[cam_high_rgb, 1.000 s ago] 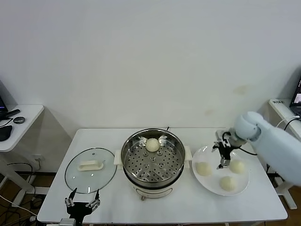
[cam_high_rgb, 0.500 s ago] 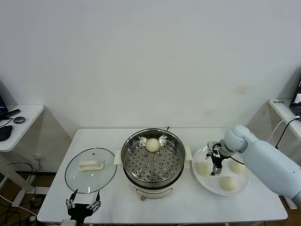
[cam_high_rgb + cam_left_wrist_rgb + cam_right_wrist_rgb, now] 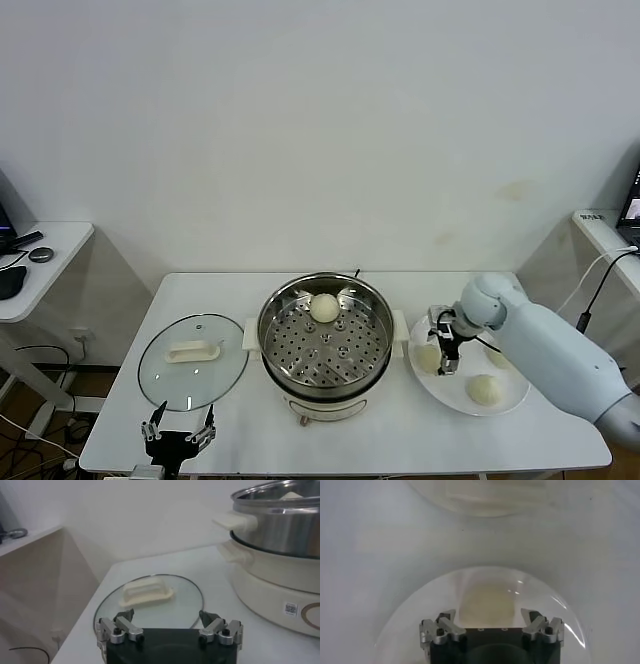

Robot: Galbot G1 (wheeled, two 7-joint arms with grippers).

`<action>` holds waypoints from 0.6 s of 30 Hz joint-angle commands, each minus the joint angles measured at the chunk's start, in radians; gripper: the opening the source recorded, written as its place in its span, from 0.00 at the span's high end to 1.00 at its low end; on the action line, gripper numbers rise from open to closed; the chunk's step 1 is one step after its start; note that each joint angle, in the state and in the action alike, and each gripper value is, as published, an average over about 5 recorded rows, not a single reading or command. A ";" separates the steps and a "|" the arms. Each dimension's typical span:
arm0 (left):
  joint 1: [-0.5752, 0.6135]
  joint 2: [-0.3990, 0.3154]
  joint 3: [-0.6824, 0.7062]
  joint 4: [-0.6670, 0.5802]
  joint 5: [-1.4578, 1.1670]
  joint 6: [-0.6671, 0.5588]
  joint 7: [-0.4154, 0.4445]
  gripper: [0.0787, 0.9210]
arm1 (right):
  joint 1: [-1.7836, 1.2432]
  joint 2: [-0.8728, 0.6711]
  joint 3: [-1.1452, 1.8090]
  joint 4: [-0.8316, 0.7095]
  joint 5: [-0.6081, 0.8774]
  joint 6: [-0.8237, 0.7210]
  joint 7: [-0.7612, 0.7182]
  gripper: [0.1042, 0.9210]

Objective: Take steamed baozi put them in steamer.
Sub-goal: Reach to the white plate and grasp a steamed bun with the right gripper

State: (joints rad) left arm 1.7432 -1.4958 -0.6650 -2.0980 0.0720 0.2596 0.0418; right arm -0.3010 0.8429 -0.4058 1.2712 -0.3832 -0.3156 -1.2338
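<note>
Right gripper [image 3: 441, 350] spread wide, empty, directly over the bun [image 3: 429, 357] at the plate's [image 3: 455, 392] steamer-side [image 3: 325, 343] edge. Left gripper [image 3: 177, 435] idle at the table's front edge.

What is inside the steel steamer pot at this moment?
Inside the steamer one baozi lies on the perforated tray, near its far edge. The remainder of the tray is bare. What is below the tray cannot be seen, because the tray covers it.
</note>
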 commanded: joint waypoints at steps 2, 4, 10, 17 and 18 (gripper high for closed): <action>-0.003 0.000 0.000 0.004 0.000 0.001 0.001 0.12 | -0.003 0.028 0.002 -0.034 -0.021 0.003 0.008 0.12; -0.005 0.000 -0.001 0.005 0.000 0.002 0.002 0.12 | 0.001 0.027 0.000 -0.033 -0.022 0.002 0.001 0.12; -0.012 -0.001 0.000 0.012 0.000 0.002 0.002 0.12 | 0.003 0.021 0.000 -0.030 -0.019 -0.003 -0.022 0.12; -0.019 -0.003 0.007 0.016 0.001 0.002 0.001 0.12 | 0.002 0.005 0.009 -0.017 -0.006 -0.009 -0.022 0.27; -0.019 -0.003 0.008 0.016 0.002 0.002 0.001 0.12 | 0.003 -0.003 0.010 -0.010 -0.002 -0.010 -0.024 0.31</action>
State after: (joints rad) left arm 1.7240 -1.4995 -0.6571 -2.0822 0.0732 0.2616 0.0429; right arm -0.2998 0.8534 -0.4001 1.2508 -0.3935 -0.3204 -1.2470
